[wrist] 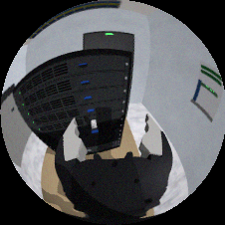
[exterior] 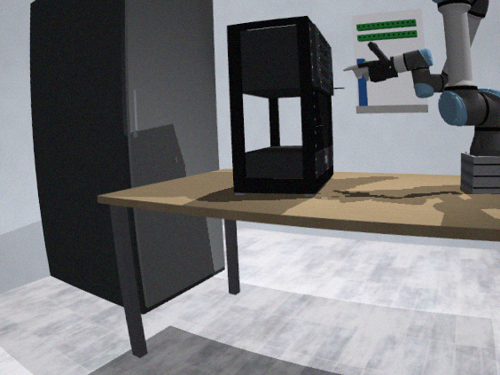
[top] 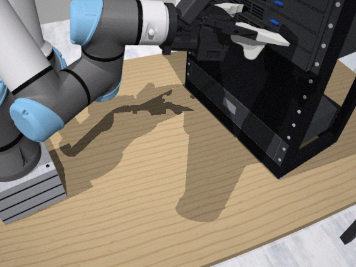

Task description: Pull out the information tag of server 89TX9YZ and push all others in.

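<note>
Just ahead of the wrist, the jaws stand spread wide, with nothing pinched between them. Lower than their tips, in the exterior view, one pulled-out information tag juts from the front of the rack. Its long axis runs out from the rack front towards the arm, its blue end foremost. In the wrist view it shows left of the middle of the gap, nearer the left-hand finger, so I judge that the jaws must come down and shift sideways before they can close on it or push it. Its printing is too small to read; whether it belongs to 89TX9YZ I cannot tell.

Above it, the blue tabs of other servers sit close against the rack front. Any push should follow the tag's own line, gently, since a slanting shove could shift or tip the loose rack, which stands upright on the bench. Farther off, beyond the rack, rises a tall dark cabinet.
</note>
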`<control>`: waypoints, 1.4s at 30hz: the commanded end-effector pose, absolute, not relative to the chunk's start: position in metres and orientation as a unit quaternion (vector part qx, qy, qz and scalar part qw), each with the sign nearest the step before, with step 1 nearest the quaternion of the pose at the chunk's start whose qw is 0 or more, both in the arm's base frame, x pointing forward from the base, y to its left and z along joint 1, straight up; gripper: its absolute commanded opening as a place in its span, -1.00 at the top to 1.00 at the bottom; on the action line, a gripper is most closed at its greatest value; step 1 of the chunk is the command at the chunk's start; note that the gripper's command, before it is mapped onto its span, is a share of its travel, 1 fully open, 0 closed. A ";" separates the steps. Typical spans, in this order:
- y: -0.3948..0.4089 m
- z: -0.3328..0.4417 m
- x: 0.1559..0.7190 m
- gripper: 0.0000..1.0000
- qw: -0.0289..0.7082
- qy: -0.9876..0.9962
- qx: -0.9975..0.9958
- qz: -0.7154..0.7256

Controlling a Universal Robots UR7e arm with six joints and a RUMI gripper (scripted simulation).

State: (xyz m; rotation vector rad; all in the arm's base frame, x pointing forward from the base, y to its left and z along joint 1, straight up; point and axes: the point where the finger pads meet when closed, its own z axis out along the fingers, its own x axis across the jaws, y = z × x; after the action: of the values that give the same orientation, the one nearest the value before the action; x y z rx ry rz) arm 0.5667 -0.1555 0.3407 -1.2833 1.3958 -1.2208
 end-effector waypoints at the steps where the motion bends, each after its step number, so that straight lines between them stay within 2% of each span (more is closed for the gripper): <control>1: -0.156 0.341 0.566 -1.00 0.424 0.546 -0.524 -0.497; 42: -0.155 0.335 0.557 -1.00 0.380 0.456 -0.586 -0.552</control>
State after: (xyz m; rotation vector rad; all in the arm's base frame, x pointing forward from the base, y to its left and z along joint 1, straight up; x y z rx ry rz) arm 0.5585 -0.1555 0.3353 -1.4735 1.1919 -1.3874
